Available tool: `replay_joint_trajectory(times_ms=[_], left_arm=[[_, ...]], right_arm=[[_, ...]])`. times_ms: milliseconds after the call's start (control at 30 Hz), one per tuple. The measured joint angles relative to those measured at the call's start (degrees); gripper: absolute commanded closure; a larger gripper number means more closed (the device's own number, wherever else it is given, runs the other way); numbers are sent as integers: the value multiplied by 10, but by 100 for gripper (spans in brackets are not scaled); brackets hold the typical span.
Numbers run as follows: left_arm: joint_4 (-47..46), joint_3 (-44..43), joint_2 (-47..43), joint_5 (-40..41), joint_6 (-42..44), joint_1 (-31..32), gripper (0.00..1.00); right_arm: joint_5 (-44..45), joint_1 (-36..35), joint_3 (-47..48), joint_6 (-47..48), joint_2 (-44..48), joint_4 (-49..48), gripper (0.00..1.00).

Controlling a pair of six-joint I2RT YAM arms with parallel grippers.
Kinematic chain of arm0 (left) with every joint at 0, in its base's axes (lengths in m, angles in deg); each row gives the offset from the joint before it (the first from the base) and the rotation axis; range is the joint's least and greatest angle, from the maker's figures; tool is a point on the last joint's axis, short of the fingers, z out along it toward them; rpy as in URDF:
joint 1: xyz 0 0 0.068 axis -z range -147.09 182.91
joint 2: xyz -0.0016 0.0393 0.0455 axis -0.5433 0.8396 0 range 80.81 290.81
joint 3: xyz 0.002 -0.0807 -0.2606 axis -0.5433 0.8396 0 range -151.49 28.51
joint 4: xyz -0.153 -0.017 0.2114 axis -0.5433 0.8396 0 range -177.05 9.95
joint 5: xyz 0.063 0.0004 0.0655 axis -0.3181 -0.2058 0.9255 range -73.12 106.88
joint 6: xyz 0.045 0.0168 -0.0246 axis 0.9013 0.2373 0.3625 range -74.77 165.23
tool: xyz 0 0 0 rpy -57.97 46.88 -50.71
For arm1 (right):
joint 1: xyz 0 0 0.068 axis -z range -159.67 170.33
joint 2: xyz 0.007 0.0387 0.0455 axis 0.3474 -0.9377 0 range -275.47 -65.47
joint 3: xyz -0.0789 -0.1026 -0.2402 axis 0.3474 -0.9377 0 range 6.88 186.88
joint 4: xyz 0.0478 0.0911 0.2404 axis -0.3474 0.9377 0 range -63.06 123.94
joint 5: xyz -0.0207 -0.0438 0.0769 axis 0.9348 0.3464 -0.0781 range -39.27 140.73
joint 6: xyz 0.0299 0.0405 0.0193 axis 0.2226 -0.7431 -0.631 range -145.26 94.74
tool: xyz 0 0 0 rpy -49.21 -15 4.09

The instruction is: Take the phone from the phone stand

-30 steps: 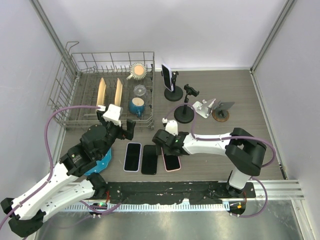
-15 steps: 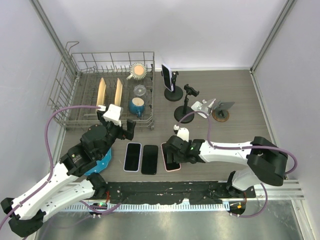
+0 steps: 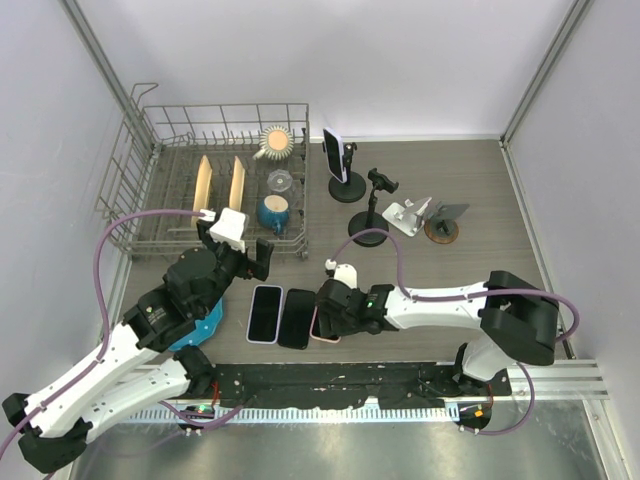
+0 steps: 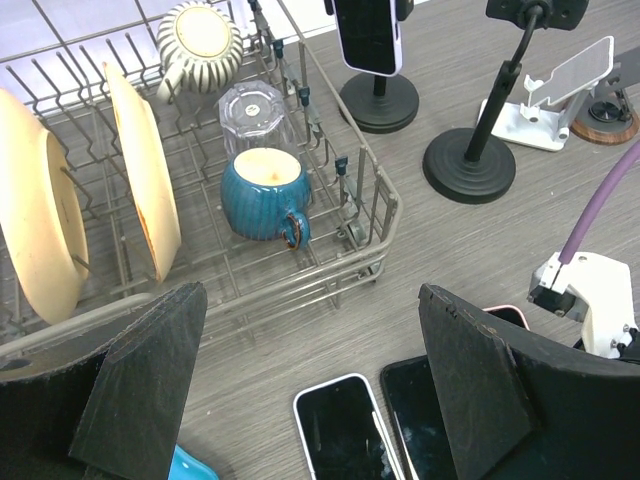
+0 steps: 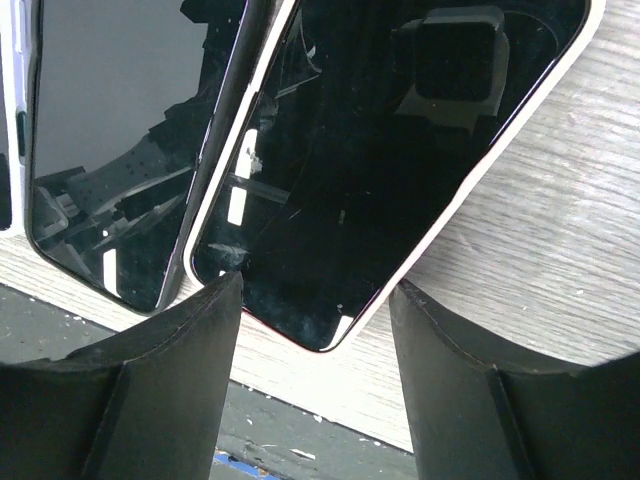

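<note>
Between the spread fingers (image 5: 150, 380) of the right claw (image 5: 315, 290) lies the pink-cased black phone (image 5: 400, 150), flat, off any stand. Whether it is pinched or only straddled is unclear; rising straight up would likely spare the dark phone (image 5: 120, 130) just left of the claw. Left claw (image 4: 310, 390) gapes.

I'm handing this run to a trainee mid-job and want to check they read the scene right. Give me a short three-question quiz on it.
1. True or false: a phone is held in the black stand beside the dish rack.
2. How many phones lie flat on the table in front of the arms? A) two B) three C) five
3. Which arm's tool hangs over the pink-edged phone?

Key: 1 true; 2 B; 3 the right tool, its jaws apart.
</note>
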Motion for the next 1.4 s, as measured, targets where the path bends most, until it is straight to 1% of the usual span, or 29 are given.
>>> replay_joint_trajectory(times_ms=[167, 367, 500, 667, 767, 933, 1167, 1400], left_arm=[[0, 0, 3, -4, 0, 0, 9], [0, 0, 2, -6, 0, 0, 9], [0, 0, 2, -8, 0, 0, 9], [-1, 0, 0, -8, 0, 0, 9], [-3, 0, -2, -8, 0, 0, 9], [-4, 0, -2, -8, 0, 0, 9], [-4, 3, -2, -8, 0, 0, 9], [-4, 4, -2, -8, 0, 0, 9]], right_arm=[[5, -10, 11, 0, -9, 10, 35], [33, -1, 11, 1, 7, 42, 29], [42, 47, 2, 19, 43, 33, 30], [23, 134, -31, 53, 70, -28, 30], [7, 159, -33, 72, 62, -53, 31], [-27, 175, -33, 104, 23, -96, 33], [-73, 176, -8, 139, -28, -137, 36], [-103, 175, 2, 164, -40, -148, 36]])
